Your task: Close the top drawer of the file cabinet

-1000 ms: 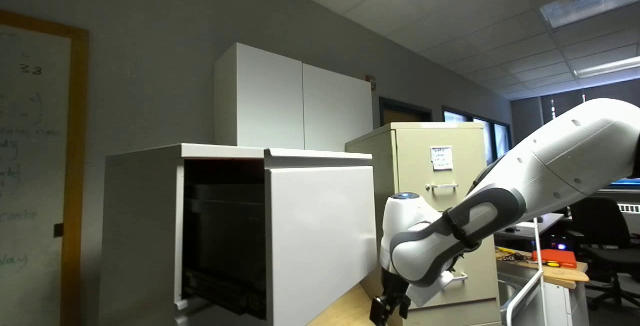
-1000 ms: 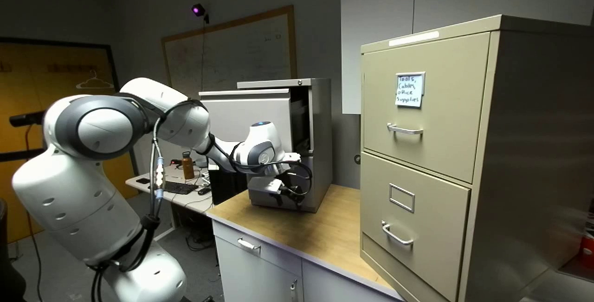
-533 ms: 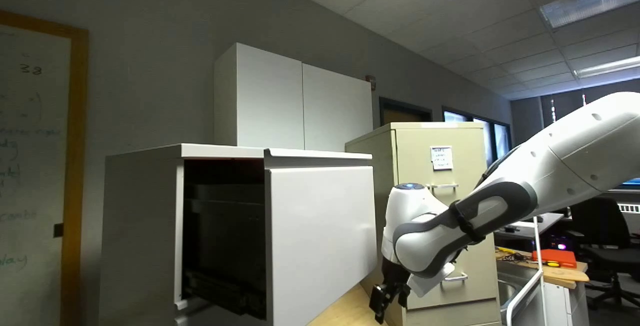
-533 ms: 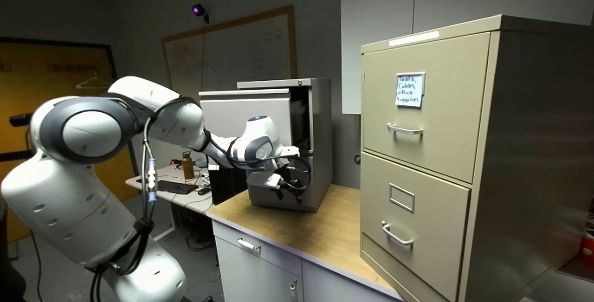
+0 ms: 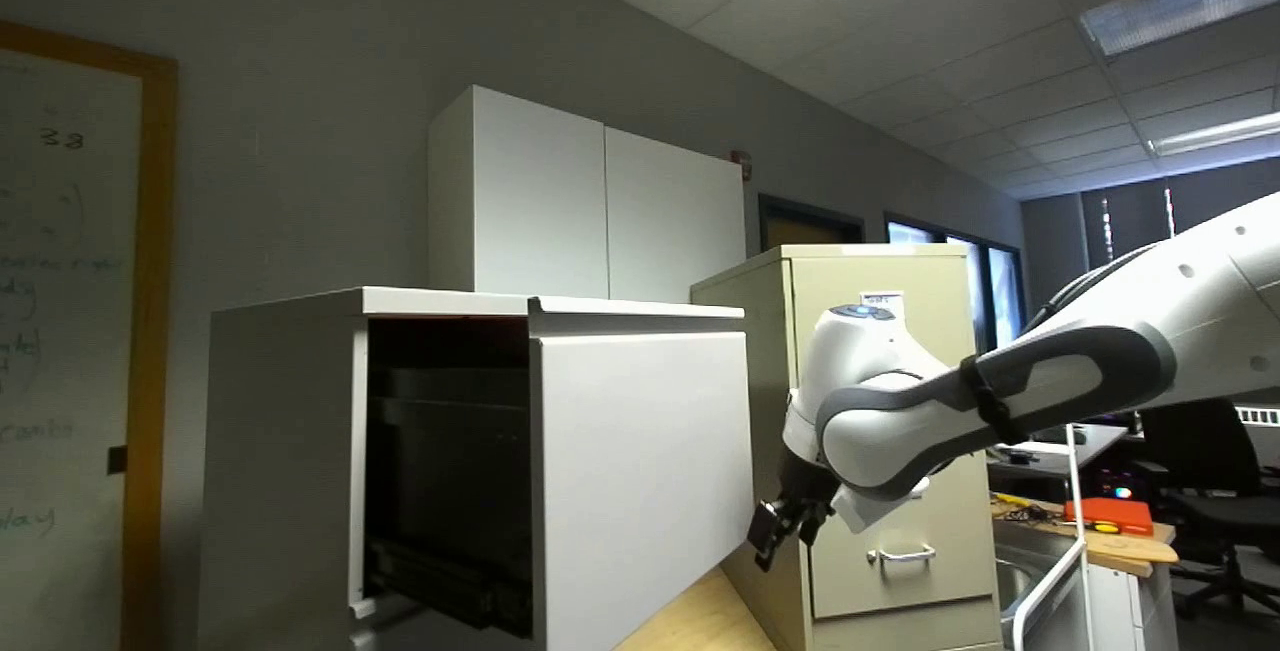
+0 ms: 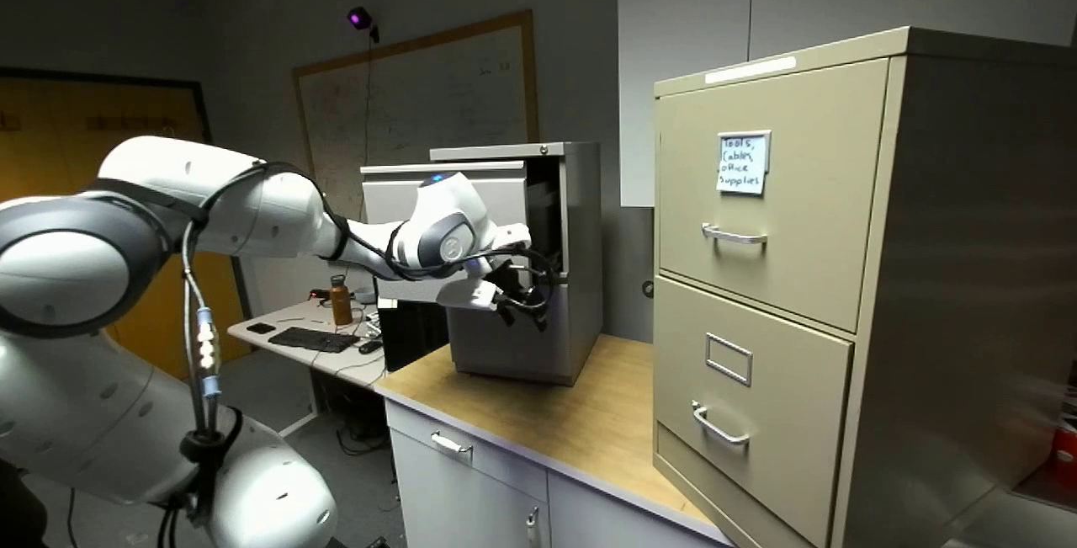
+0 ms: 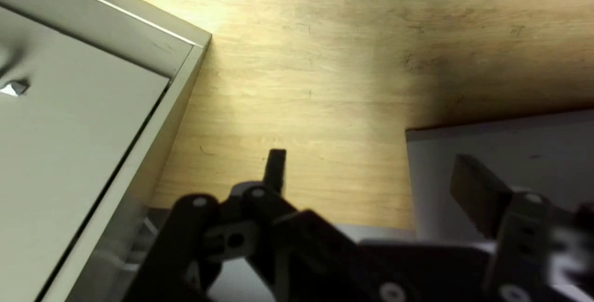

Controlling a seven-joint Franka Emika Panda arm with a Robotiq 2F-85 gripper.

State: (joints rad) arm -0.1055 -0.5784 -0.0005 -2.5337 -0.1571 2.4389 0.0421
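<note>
The file cabinet [image 5: 285, 471] is the boxy pale grey cabinet on the wooden counter, and it shows in both exterior views [image 6: 585, 279]. Its top drawer [image 5: 645, 471] is pulled out, with a dark interior showing at the side. The arm covers part of the drawer's front [image 6: 387, 199] in an exterior view. My gripper [image 5: 785, 533] is in front of the cabinet, low beside the drawer's front, and holds nothing. In the wrist view the gripper [image 7: 371, 158] has its fingers wide apart. A grey cabinet panel [image 7: 464, 139] lies behind the right finger there.
A beige cabinet [image 6: 774, 194] with handled drawers stands near the arm, and its corner shows at the left of the wrist view [image 7: 83, 121]. The wooden counter [image 6: 623, 396] lies below. A white cupboard [image 5: 540, 196] hangs on the wall. A desk [image 6: 290, 316] with a keyboard stands beyond.
The arm and gripper have risen. The top drawer has not moved and stands open as before.
</note>
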